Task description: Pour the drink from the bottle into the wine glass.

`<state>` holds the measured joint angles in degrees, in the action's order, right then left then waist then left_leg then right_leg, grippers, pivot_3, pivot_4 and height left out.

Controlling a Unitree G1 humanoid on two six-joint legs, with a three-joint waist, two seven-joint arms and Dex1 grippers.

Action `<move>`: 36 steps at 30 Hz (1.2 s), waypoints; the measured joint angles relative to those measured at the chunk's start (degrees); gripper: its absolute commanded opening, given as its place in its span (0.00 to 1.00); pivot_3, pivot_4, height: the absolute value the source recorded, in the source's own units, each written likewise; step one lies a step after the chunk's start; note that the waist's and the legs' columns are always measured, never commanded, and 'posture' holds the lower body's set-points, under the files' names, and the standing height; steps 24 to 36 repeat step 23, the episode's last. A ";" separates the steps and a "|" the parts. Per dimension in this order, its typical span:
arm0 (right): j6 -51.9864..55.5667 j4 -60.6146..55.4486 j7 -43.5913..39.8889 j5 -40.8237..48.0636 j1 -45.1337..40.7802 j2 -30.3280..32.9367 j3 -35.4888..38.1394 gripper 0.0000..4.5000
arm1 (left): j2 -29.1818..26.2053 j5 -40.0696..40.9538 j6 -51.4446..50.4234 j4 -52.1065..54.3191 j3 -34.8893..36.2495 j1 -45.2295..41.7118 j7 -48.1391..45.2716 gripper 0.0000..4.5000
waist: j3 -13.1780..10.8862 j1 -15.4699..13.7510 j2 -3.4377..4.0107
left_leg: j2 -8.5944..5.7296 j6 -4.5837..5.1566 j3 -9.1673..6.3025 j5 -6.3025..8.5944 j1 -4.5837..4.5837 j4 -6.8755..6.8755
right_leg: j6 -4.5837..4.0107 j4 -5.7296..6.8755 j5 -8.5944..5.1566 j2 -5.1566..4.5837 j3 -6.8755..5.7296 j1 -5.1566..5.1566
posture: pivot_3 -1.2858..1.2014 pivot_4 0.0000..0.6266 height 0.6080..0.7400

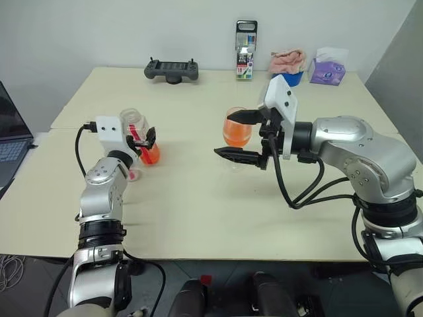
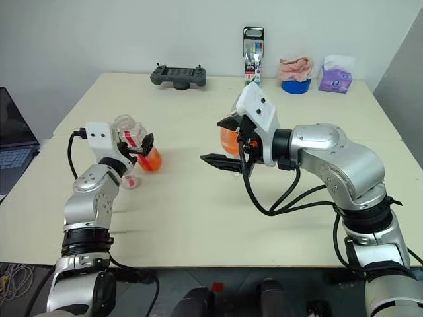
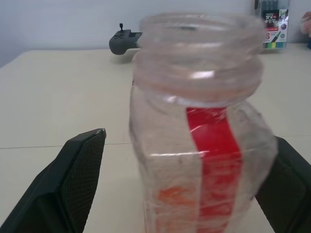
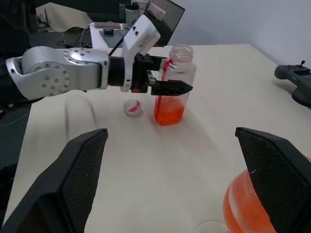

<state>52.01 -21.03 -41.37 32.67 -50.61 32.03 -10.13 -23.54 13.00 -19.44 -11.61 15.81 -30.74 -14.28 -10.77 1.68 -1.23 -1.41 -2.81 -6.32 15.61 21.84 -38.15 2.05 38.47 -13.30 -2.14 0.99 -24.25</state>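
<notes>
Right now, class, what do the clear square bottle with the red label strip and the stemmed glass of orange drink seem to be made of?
The clear square bottle looks like thin plastic: cloudy, slightly scuffed walls, moulded screw threads at the open neck. The stemmed glass looks like glass, smooth and clear over the orange drink, though clear hard plastic cannot be ruled out.

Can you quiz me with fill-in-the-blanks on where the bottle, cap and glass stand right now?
1. The bottle stands upright on the table with its cap ____.
2. The pink-and-white cap lies on the table beside the ____.
3. The wine glass holds ____ drink.
4. Both the left tool and the right tool have their fingers ____.

Missing words: off; bottle; orange-red; open
</notes>
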 measured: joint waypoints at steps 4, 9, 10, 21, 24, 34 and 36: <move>-1.09 1.26 -1.15 -0.72 0.07 0.92 0.02 1.00 | -1.01 1.15 -4.90 7.91 0.41 3.31 0.23 1.00 | 0.00 0.01 0.00 | 0.02 0.00 0.01 0.00 0.00 0.03 | 0.00 -0.04 0.00 0.01 0.01 0.00 | 0.52 0.24 1.00; -3.15 2.25 -3.59 -1.66 0.61 3.32 0.52 1.00 | -7.86 4.07 -13.57 20.64 2.81 8.89 -1.95 1.00 | 0.00 0.19 0.00 | 0.07 0.00 0.01 0.00 0.01 0.10 | -0.01 -0.18 0.00 0.08 -0.01 0.01 | 0.52 0.24 1.00; -3.41 2.57 -3.91 -1.85 0.78 3.88 0.98 1.00 | -9.70 5.52 -15.30 22.80 3.94 9.61 -3.41 1.00 | -0.01 0.16 0.00 | 0.07 0.00 0.00 0.00 -0.01 0.12 | -0.01 -0.24 0.00 0.08 -0.01 0.04 | 0.52 0.24 1.00; -8.91 12.63 -6.94 -3.58 8.46 10.27 11.06 1.00 | -29.10 31.99 -29.18 34.22 8.05 5.17 -29.15 1.00 | -0.02 -0.08 0.00 | 0.00 0.02 0.15 0.01 -0.09 0.13 | -0.01 -0.73 -0.02 0.05 0.03 0.37 | 0.52 0.24 1.00; -9.02 13.34 -6.87 -3.58 9.06 10.27 12.00 1.00 | -28.58 32.10 -29.19 33.88 5.80 4.52 -29.02 1.00 | -0.03 0.08 0.01 | 0.05 0.02 0.16 0.01 0.00 0.15 | -0.02 -0.58 -0.01 0.09 0.05 0.18 | 0.52 0.24 1.00; -9.02 13.34 -6.87 -3.58 9.06 10.27 12.00 1.00 | -28.58 32.10 -29.19 33.88 5.80 4.52 -29.02 1.00 | -0.03 0.08 0.01 | 0.05 0.02 0.16 0.01 0.00 0.15 | -0.02 -0.58 -0.01 0.09 0.05 0.18 | 0.52 0.24 1.00; -9.02 13.34 -6.87 -3.58 9.06 10.27 12.00 1.00 | -28.58 32.10 -29.19 33.88 5.80 4.52 -29.02 1.00 | -0.03 0.08 0.01 | 0.05 0.02 0.16 0.01 0.00 0.15 | -0.02 -0.58 -0.01 0.09 0.05 0.18 | 0.52 0.24 1.00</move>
